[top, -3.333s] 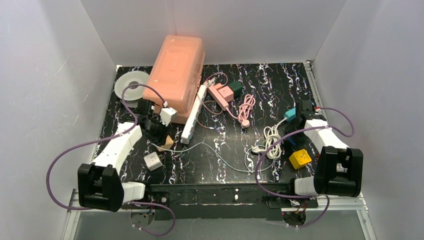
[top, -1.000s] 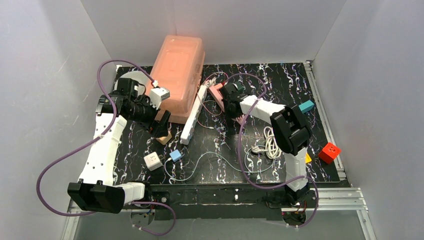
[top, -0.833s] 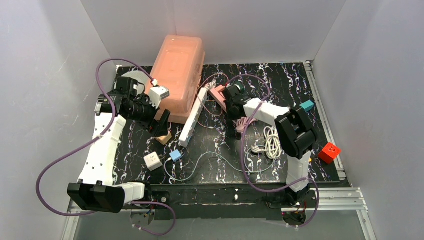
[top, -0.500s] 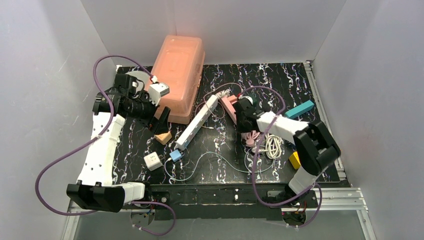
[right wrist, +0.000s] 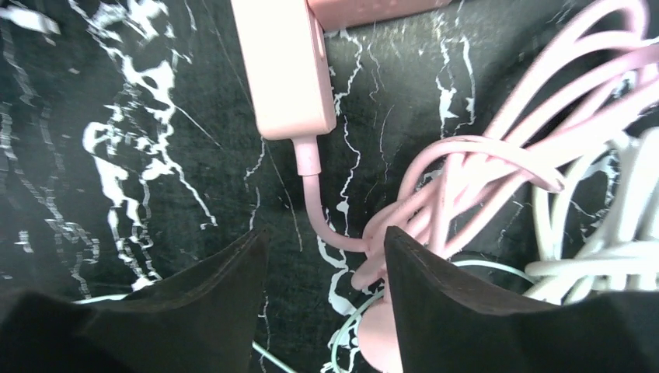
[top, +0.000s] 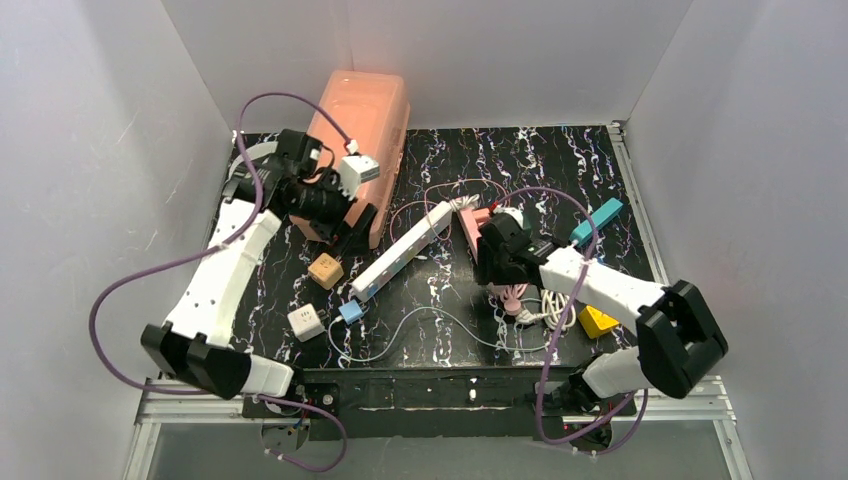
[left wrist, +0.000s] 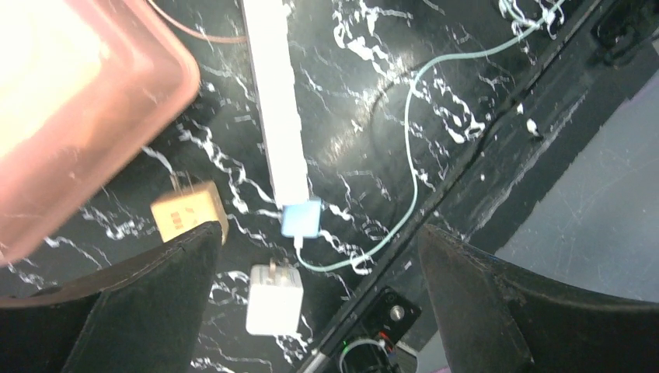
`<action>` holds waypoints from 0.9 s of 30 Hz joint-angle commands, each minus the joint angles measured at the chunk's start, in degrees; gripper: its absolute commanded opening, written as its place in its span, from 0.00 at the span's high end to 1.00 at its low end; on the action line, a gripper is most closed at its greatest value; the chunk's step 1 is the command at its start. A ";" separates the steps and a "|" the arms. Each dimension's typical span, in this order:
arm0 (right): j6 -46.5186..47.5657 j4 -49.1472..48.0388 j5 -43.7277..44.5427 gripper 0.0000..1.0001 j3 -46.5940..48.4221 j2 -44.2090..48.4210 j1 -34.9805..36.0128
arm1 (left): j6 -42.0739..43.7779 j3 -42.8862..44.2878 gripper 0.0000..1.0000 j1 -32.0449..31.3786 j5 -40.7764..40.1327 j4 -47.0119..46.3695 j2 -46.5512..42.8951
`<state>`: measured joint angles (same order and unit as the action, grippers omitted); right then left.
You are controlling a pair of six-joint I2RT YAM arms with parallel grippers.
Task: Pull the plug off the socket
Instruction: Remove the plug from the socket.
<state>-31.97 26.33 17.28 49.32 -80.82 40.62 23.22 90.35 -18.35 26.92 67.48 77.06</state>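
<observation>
Black marbled bench | blue plug loose by end of white power strip | left hand apart, clear of it; right hand apart over pink cable.

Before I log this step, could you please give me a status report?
Left tool open, empty, near long white power strip. Right tool open over coiled pink cable by pink block adapter. Small blue plug touches strip's end; loose, not seated.
</observation>
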 commanded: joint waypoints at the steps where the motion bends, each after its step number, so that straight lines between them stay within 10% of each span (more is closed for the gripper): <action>1: -0.82 2.65 2.37 0.33 5.43 6.38 -0.37 | -3.32 6.45 0.02 -3.88 -1.19 -2.45 7.14; 18: -9.21 -3.04 -11.59 0.35 3.00 15.27 -20.79 | -1.74 46.21 0.02 -18.36 0.71 -6.01 48.93; 27: -8.26 -6.53 -15.71 0.36 0.92 14.37 -23.75 | -5.99 43.83 0.04 -21.11 -5.90 -20.63 56.86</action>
<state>-40.29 23.94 5.17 51.57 -66.28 17.74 19.73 136.09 -39.13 24.45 54.81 135.44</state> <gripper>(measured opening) 0.653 0.974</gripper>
